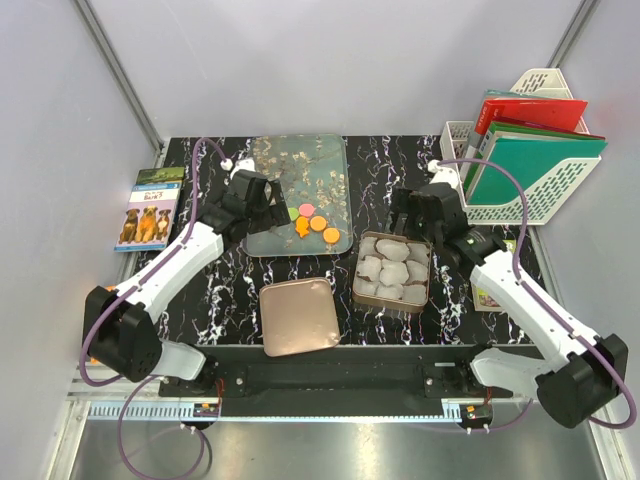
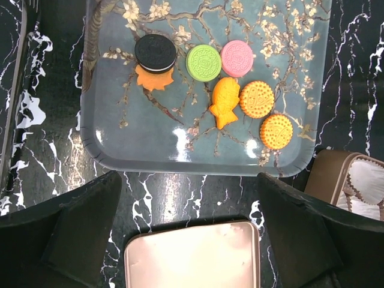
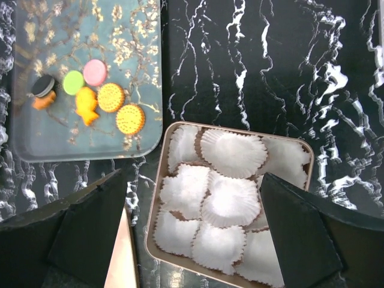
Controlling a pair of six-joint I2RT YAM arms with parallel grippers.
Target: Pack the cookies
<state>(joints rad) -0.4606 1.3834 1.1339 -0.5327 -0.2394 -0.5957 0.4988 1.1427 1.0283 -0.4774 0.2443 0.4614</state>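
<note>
Several cookies [image 2: 224,102] lie on the blue blossom-print tray [image 2: 150,138]: a dark brown one [image 2: 155,53] resting on an orange leaf, a green one [image 2: 204,62], a pink one [image 2: 236,57], an orange fish and two round orange ones. My left gripper [image 2: 189,186] hovers open over the left part of the tray, holding nothing. The square tin [image 3: 153,213] is lined with white crinkled wrappers [image 3: 231,201]. My right gripper [image 3: 193,180] is open above the tin, empty. From above, the cookies [image 1: 312,222] sit in the tray's near half.
A white file rack with red and green folders [image 1: 530,150] stands at the back right. A booklet with dogs on its cover [image 1: 150,208] lies at the far left. A small packet [image 1: 490,292] lies right of the tin [image 1: 429,275]. The lid [image 1: 297,316] lies at the front centre.
</note>
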